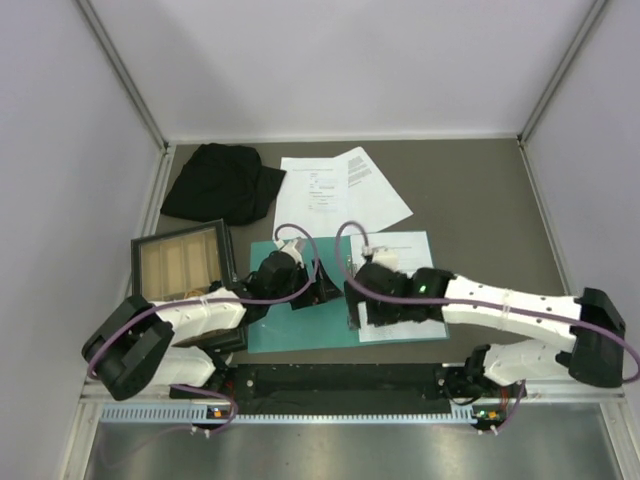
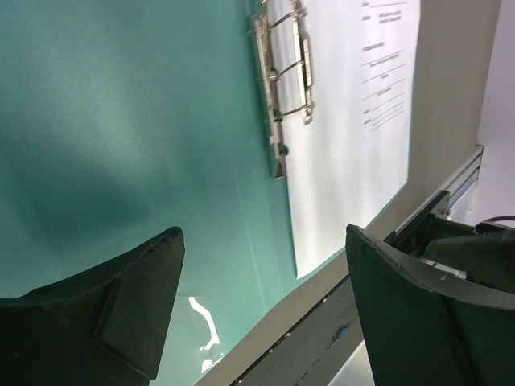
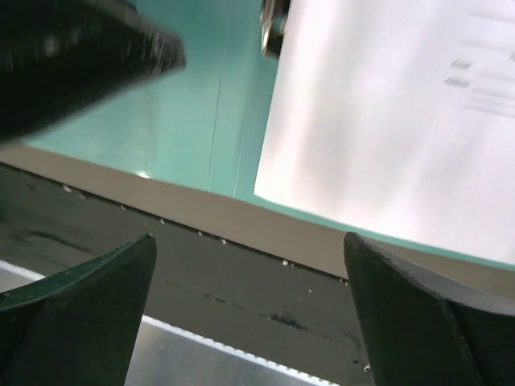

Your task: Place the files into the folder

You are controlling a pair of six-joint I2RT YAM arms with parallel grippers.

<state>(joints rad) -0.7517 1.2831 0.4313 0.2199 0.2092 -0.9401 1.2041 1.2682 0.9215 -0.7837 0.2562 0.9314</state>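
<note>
The teal folder (image 1: 290, 325) lies open on the table in front of the arms, and a metal clip (image 2: 282, 80) runs along its spine. One white file (image 1: 405, 248) rests on the folder's right half, seen also as the sheet (image 2: 354, 137) in the left wrist view and the sheet (image 3: 386, 129) in the right wrist view. Two more files (image 1: 340, 190) lie overlapping behind the folder. My left gripper (image 1: 322, 292) (image 2: 264, 235) hovers open over the folder's middle (image 2: 121, 121), holding nothing. Open and empty too, my right gripper (image 1: 357, 318) (image 3: 249, 239) hangs over the folder's near edge (image 3: 201, 104).
A dark-framed wooden tray (image 1: 183, 258) sits left of the folder, partly under the left arm. A crumpled black cloth (image 1: 220, 180) lies at the back left. A black strip (image 1: 340, 378) runs along the table's near edge. White walls close the sides and back.
</note>
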